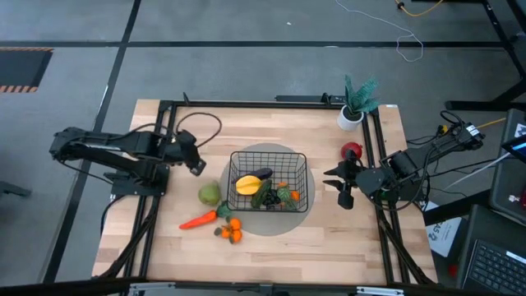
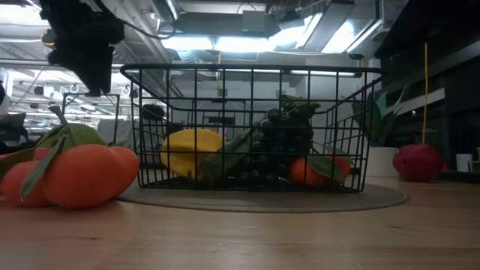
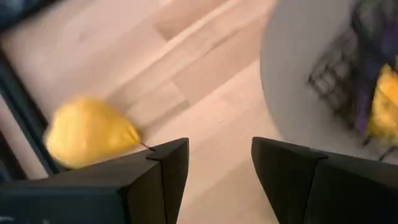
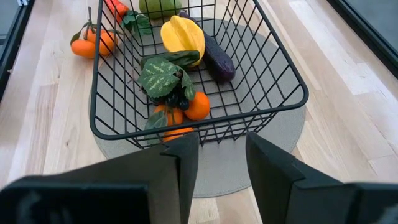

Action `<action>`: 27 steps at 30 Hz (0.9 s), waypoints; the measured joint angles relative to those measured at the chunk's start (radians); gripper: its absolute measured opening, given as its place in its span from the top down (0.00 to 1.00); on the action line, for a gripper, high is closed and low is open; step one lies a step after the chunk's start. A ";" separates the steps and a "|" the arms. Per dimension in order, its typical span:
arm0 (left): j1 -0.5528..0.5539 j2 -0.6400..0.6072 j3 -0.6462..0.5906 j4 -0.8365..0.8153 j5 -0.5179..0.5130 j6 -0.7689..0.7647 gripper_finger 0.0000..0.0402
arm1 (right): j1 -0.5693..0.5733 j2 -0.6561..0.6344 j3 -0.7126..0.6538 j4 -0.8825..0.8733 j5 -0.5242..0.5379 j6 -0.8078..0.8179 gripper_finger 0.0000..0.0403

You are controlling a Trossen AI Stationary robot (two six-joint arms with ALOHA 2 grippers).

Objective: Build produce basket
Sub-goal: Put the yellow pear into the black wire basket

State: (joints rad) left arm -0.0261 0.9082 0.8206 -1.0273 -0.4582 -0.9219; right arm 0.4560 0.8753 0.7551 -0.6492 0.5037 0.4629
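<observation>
Both grippers stand with fingers parted, holding nothing — the left gripper (image 1: 198, 167) hovers above the wooden table (image 1: 329, 238) near the green pear (image 1: 209, 194), the right gripper (image 1: 340, 186) waits just beside the square black wire-mesh basket (image 1: 302, 158). Inside the basket, on the grey round mat (image 1: 259, 226), lie a yellow piece (image 1: 247, 184), dark eggplant (image 1: 262, 173), leafy grapes (image 4: 163, 79) and small oranges (image 4: 196, 106). Outside lie an orange carrot (image 1: 198, 219), more oranges (image 1: 231, 230) — and a red apple (image 1: 352, 151).
</observation>
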 joint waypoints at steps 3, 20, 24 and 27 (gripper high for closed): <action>0.000 0.014 0.002 -0.014 0.000 -0.225 0.59 | 0.000 0.000 0.000 0.000 0.000 0.000 0.69; 0.183 0.322 0.001 -0.148 0.128 -0.539 0.59 | 0.000 -0.001 0.000 -0.002 -0.003 0.000 0.69; 0.252 0.365 0.002 -0.141 0.150 -0.537 0.59 | 0.000 0.000 0.000 -0.006 -0.008 0.000 0.69; 0.305 0.382 0.002 -0.135 0.167 -0.511 0.59 | 0.000 0.000 0.000 -0.011 -0.008 0.000 0.69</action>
State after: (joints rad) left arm 0.2787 1.2907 0.8223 -1.1627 -0.2916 -1.4326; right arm 0.4557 0.8753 0.7551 -0.6598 0.4957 0.4625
